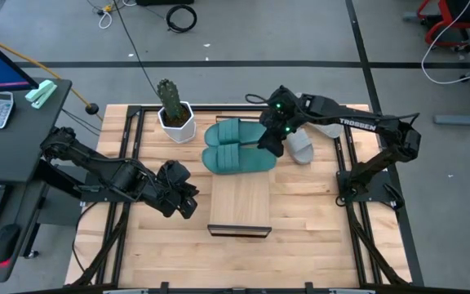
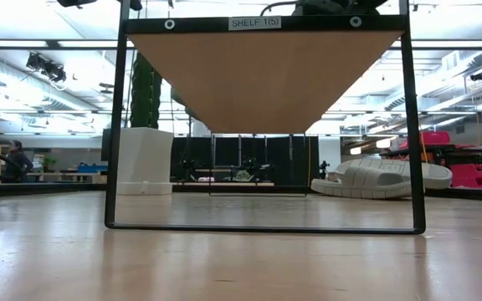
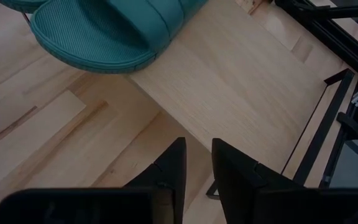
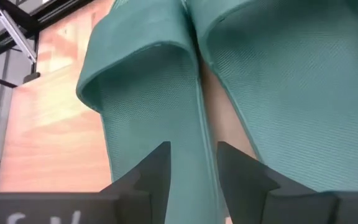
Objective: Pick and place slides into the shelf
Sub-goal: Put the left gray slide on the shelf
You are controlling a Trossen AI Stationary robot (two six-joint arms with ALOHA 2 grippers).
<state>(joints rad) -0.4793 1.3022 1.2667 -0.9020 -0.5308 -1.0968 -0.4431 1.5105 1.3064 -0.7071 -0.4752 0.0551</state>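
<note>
Overhead, the right gripper sits at the right ends of two teal slides lying crosswise on the back part of the shelf's top; its wrist view shows slightly parted jaws straddling one slide's edge, while the left gripper, jaws narrowly apart and empty, waits beside the shelf.
</note>
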